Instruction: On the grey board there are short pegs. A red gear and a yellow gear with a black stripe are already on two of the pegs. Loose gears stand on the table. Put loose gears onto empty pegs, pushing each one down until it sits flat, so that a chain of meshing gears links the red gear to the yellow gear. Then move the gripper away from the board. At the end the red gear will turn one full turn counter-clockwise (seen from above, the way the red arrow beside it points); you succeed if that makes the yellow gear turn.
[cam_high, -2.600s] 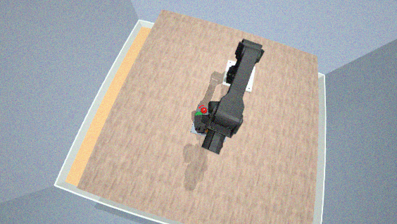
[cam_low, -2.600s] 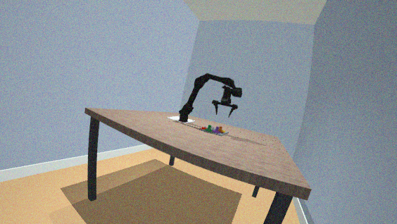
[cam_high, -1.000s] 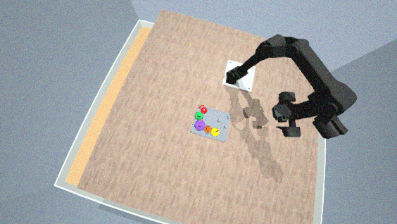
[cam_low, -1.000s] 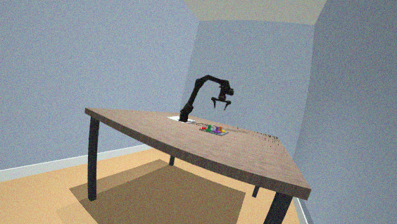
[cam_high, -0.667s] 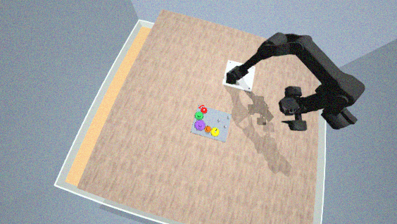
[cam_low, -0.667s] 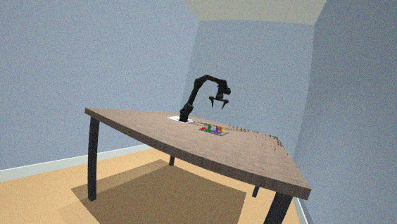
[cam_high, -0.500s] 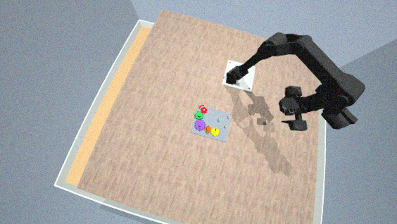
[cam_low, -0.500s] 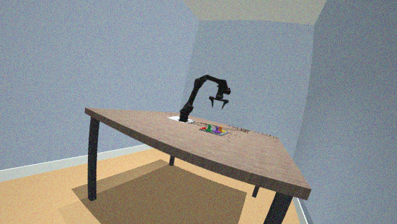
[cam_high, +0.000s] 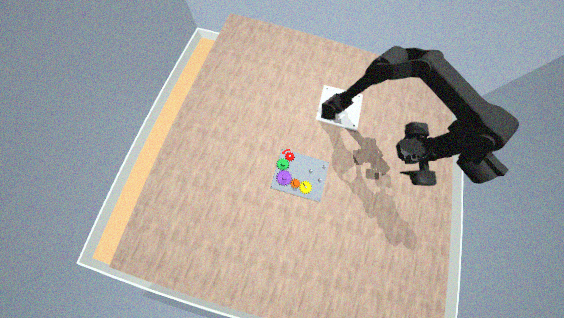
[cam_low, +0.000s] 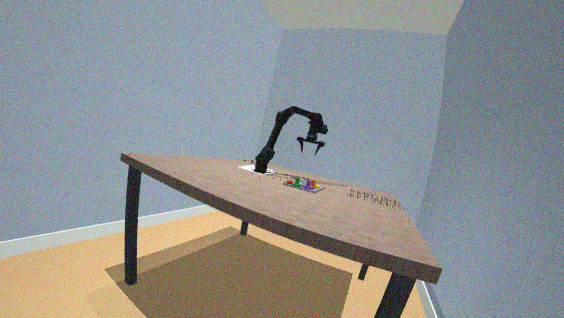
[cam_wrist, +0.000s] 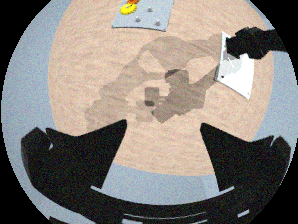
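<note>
The grey board bears a curved row of gears: red gear, green gear, purple gear, orange gear and yellow gear. Neighbours appear to touch at their rims in the top view; exact meshing and seating are too small to tell. Three pegs stand bare, one being a peg near the board's middle. My gripper is open and empty, high above the table, off to the board's side.
The arm's white base plate lies on the table beyond the board. The arm arches high from it, and its shadow falls on the table beside the board. No loose gear shows on the table.
</note>
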